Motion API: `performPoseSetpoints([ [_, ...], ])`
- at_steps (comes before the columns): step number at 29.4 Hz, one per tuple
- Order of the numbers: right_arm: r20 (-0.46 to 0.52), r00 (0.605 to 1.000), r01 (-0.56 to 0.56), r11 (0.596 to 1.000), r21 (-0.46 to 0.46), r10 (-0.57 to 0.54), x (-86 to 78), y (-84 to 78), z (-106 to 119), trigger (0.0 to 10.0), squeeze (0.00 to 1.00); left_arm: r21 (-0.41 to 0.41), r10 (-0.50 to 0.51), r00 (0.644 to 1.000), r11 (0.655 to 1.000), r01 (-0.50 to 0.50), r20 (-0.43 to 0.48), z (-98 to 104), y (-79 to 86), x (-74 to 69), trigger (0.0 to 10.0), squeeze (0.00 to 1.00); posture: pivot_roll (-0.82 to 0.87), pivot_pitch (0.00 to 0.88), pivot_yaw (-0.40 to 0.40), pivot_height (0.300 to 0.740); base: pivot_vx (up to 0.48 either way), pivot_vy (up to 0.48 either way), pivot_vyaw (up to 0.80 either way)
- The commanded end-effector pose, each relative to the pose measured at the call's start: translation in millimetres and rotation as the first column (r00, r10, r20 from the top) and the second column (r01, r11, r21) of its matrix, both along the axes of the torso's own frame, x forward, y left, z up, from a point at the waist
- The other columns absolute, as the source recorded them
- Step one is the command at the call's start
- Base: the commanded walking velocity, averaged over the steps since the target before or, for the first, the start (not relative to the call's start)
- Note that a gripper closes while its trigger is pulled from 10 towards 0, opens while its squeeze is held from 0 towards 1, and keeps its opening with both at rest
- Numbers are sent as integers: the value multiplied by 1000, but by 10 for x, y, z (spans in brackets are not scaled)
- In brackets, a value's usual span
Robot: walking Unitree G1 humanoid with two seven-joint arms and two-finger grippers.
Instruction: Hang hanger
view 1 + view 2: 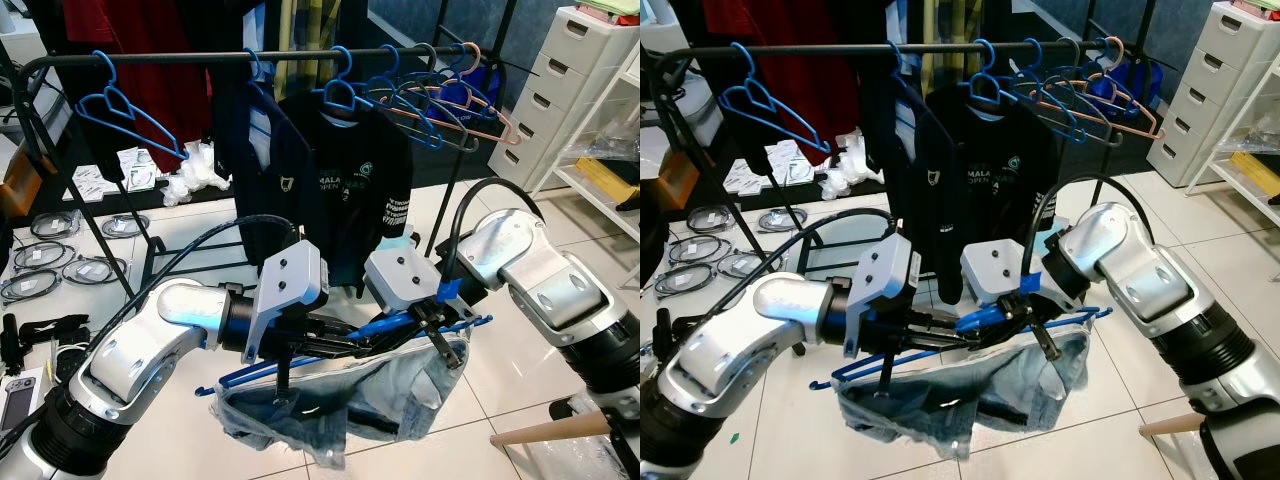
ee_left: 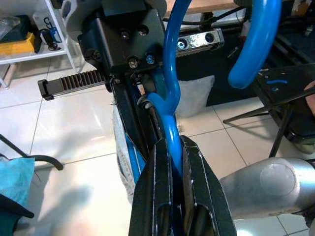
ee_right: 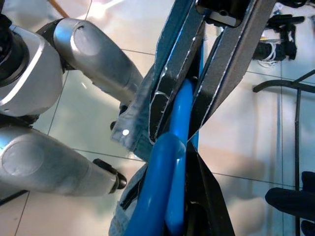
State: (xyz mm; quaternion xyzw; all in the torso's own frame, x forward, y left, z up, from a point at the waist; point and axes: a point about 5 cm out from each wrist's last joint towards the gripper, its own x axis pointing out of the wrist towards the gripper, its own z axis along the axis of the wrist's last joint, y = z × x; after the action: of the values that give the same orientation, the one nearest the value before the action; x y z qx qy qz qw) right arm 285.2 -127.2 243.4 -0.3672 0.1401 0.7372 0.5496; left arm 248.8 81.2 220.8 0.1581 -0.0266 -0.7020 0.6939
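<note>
Hanger (image 1: 300, 362): glossy blue plastic, round-barred.
Jeans (image 1: 330, 405): faded, crumpled denim, draped beneath.
Left gripper (image 2: 173, 162): clamped on hanger.
Right gripper (image 3: 189, 105): clamped on hanger.

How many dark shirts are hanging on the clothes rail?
2. A navy shirt hangs near the middle of the rail; a black printed shirt hangs just to its right. More garments may be hidden behind them.

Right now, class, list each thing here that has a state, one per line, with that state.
Blue hanger: held level by both grippers, off the rail.
Jeans: draped on the hanger.
Left gripper: shut on the hanger.
Right gripper: shut on the hanger.
Clothes rail: holds shirts and bare hangers.
</note>
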Motion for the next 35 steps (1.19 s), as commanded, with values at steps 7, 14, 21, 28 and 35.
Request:
performPoseSetpoints([
  [7,-26,997,73,994,83,-71,33,-19,13,10000,0,-32,-52,998,998,53,42,90,-33,-45,0,0,-83,94,21,740,0,0,0],
  [14,-38,998,54,991,122,-50,-29,-73,112,10000,1000,-27,-55,998,998,56,38,82,-17,-44,0,0,-88,95,22,740,0,0,0],
  [21,-23,999,47,998,36,-46,-64,-168,128,10000,1000,-31,-60,998,998,61,36,64,-36,-42,0,0,-98,97,23,740,0,0,0],
  [28,-21,999,45,997,-58,-46,-110,-205,31,10000,0,-32,-62,997,997,63,36,62,-35,-43,0,0,-97,100,22,740,0,0,0],
  [35,-11,998,54,998,-22,-54,-94,-125,16,0,0,-34,-67,997,997,68,34,66,-38,-54,0,0,-95,98,24,740,0,0,0],
])
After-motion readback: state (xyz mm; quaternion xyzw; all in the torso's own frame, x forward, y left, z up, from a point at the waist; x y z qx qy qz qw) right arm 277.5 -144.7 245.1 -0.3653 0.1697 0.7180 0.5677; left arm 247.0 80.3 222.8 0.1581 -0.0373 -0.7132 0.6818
